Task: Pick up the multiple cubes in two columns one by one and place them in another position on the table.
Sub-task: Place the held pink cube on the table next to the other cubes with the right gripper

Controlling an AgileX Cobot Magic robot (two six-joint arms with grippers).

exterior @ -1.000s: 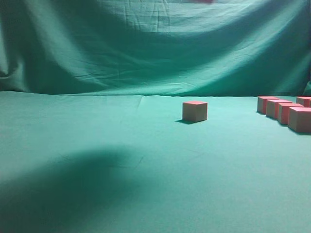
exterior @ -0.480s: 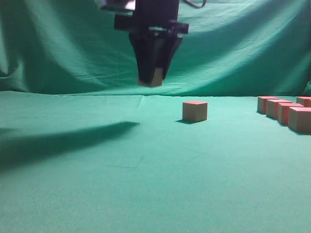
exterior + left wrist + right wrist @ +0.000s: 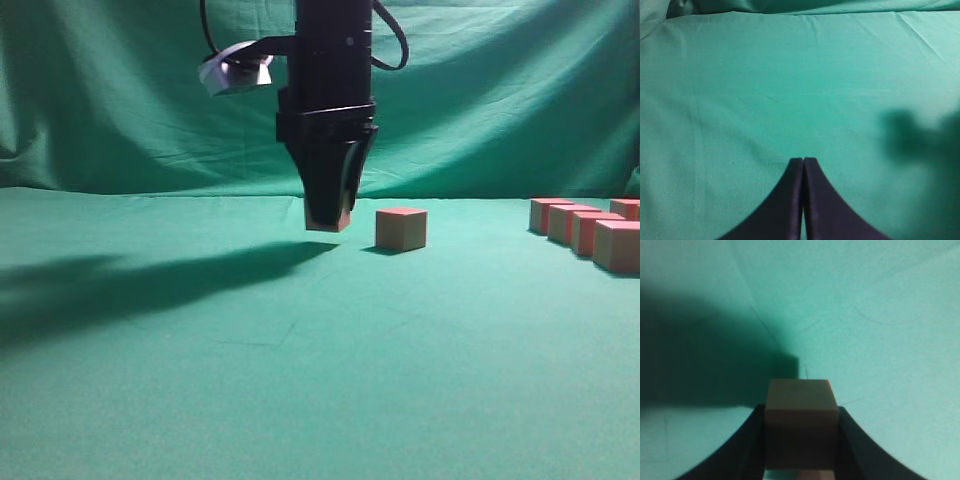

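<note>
The cube [image 3: 800, 427] I carry sits clamped between my right gripper's [image 3: 328, 222] fingers, just above the table [image 3: 300, 380] and just left of the lone set-down cube [image 3: 401, 228]. The drop is straight down, leaving a gap beside that cube. My left gripper [image 3: 803, 165] is pressed shut on nothing, over bare cloth.

rightmost cube [image 3: 626, 209] cropped, held cube [image 3: 329, 219] mostly hidden
</note>
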